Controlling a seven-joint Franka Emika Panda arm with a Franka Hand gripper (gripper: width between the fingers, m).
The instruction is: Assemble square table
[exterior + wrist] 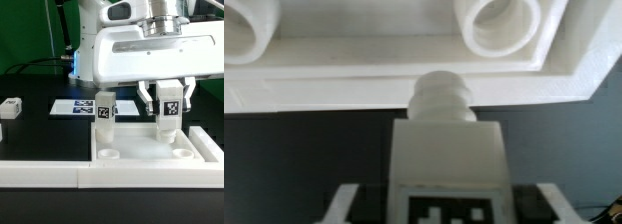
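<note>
The gripper (169,103) is holding one white leg (169,112), with its two fingers clamped on the tagged block part. The leg is tilted, its long axis pointing down at a slant and its rounded peg end (441,95) lowest. It is hanging at the near edge of the table top (145,150), toward the exterior view's right. In the wrist view the peg is showing free against the slab's rim, not inside any hole. The nearest socket (509,25) is lying just beyond the peg and a little off the leg's axis. I am judging, therefore, that the leg must be shifted over this hole before it goes down. A second leg (105,113) is standing at a far corner.
</note>
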